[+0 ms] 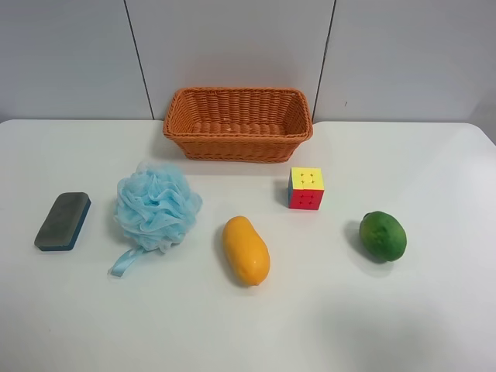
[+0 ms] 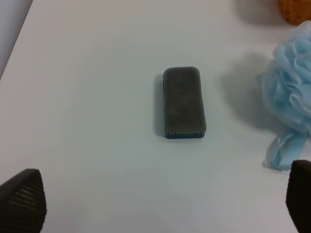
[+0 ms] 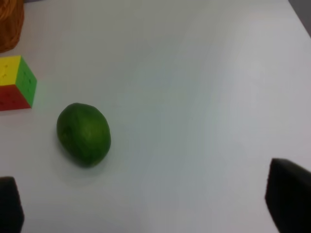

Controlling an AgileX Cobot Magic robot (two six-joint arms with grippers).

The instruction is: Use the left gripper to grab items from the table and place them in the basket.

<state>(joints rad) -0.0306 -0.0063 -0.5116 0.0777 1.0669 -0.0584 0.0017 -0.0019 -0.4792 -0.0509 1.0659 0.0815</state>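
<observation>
The wicker basket (image 1: 237,122) stands empty at the back middle of the white table (image 1: 434,310). In front of it lie the grey-and-blue eraser (image 1: 63,221), the light-blue bath pouf (image 1: 157,209), the mango (image 1: 246,250), the puzzle cube (image 1: 306,188) and the green fruit (image 1: 383,235). No arm shows in the exterior high view. My left gripper (image 2: 160,206) is open and empty, with the eraser (image 2: 183,103) between and beyond its fingertips (image 2: 24,201) and the pouf (image 2: 291,104) to one side. My right gripper (image 3: 150,204) is open and empty near the green fruit (image 3: 83,134) and cube (image 3: 17,82).
A grey panelled wall (image 1: 232,46) rises behind the table's back edge. A corner of the basket (image 2: 295,10) shows in the left wrist view and an edge of the basket (image 3: 9,22) shows in the right wrist view.
</observation>
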